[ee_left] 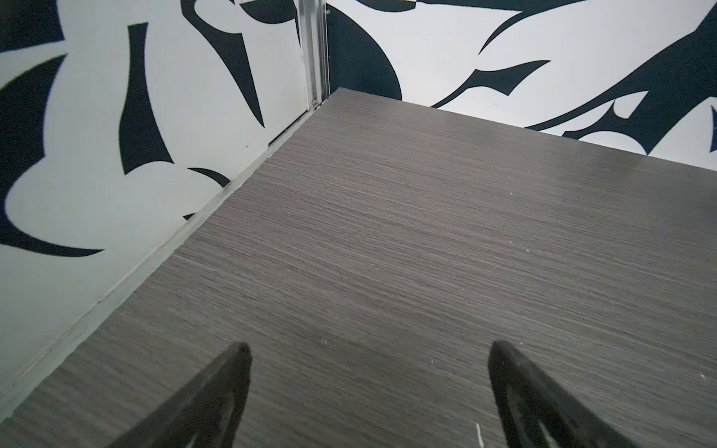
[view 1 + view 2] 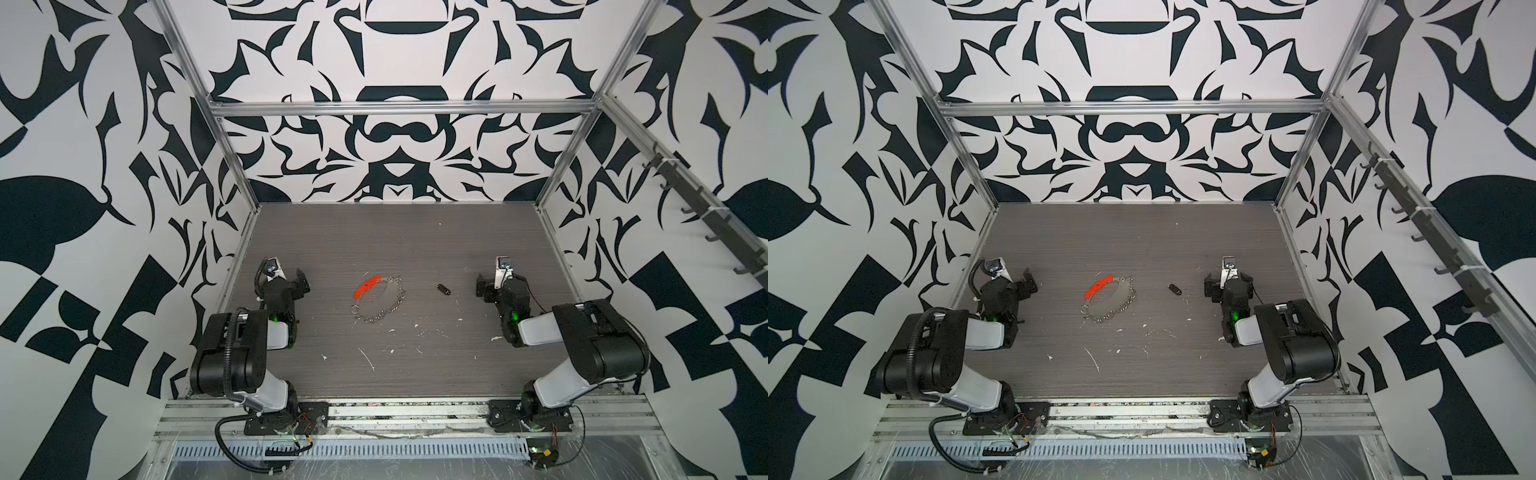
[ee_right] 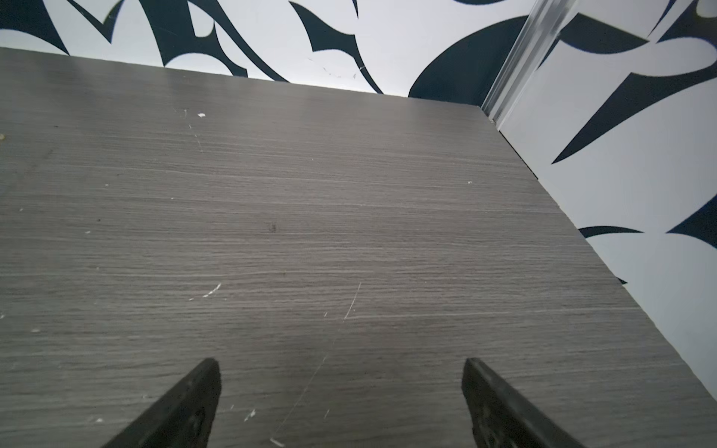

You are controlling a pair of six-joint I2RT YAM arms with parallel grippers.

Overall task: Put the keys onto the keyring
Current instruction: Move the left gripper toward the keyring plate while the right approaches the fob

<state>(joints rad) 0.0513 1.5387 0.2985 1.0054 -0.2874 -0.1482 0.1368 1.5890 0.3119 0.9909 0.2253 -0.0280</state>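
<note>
The keys (image 2: 443,289) (image 2: 1175,289), a small black oblong fob, lie on the grey table right of centre. Left of them lies a silver link chain (image 2: 388,305) in a loop, with a curved orange-red plastic piece (image 2: 368,286) (image 2: 1098,286) at one end and the round silver keyring (image 2: 354,308) (image 2: 1084,309) at the other. My left gripper (image 2: 291,275) (image 1: 370,347) stands open near the left wall, well clear of the chain. My right gripper (image 2: 498,279) (image 3: 341,362) stands open to the right of the fob. Neither wrist view shows the keys or the keyring; only bare table lies between the jaws.
The grey wood-grain table (image 2: 374,232) is walled by patterned panels and aluminium posts (image 2: 232,166). White scuffs and flecks (image 2: 368,359) mark the front half. A rail with black hooks (image 2: 702,208) runs along the right wall. Both arm bases sit on the front rail (image 2: 407,409).
</note>
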